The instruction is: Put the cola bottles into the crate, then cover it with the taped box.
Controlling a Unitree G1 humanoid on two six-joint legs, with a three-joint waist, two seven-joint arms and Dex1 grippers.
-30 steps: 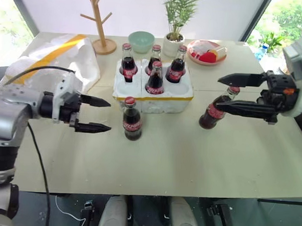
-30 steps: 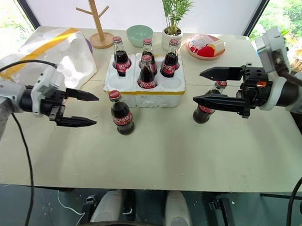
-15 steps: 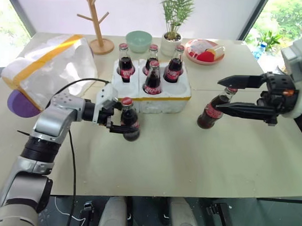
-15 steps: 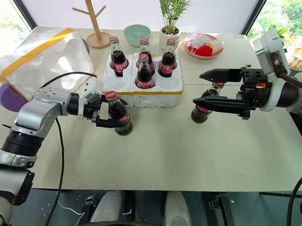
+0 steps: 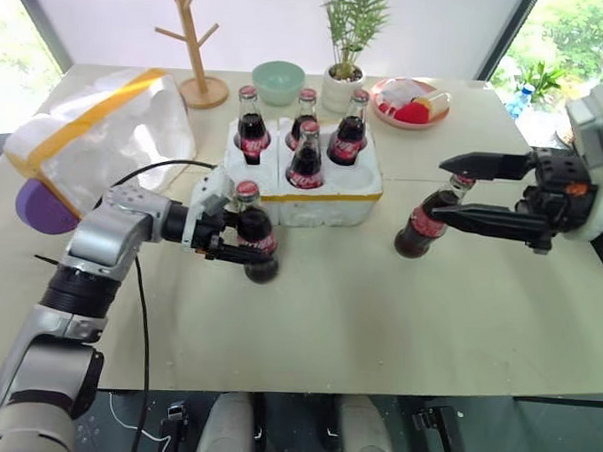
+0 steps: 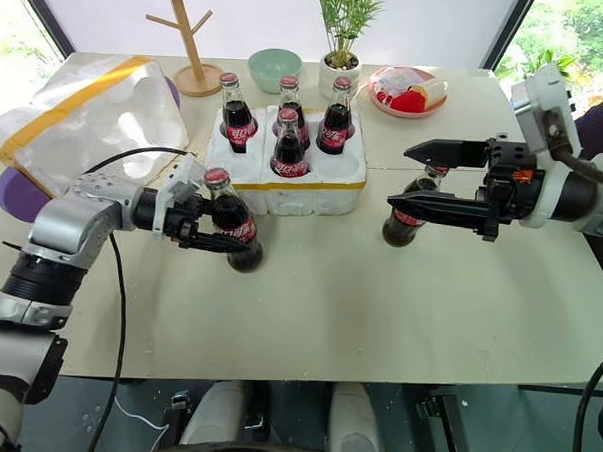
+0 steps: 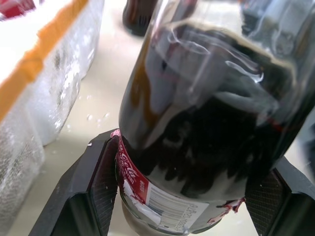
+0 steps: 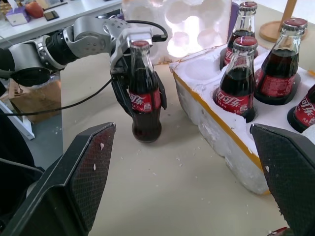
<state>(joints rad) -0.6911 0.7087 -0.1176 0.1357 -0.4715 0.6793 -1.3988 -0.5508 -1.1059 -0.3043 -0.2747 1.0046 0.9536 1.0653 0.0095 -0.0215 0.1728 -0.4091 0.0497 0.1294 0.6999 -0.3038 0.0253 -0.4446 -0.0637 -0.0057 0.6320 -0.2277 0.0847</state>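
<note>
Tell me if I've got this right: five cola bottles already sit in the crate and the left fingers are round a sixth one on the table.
Not quite. The crate holds four cola bottles, as the right eye view shows. The left fingers are indeed round one bottle on the table; another stands by the right arm.

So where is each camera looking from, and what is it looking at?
Left and right eye views: on the head, looking down over the table, both arms showing.
Left wrist view: behind the left gripper, its jaws around a cola bottle.
Right wrist view: behind the right gripper, jaws wide, facing the crate.
Shared: the right wrist and eye views both show that held bottle and the left gripper.
</note>
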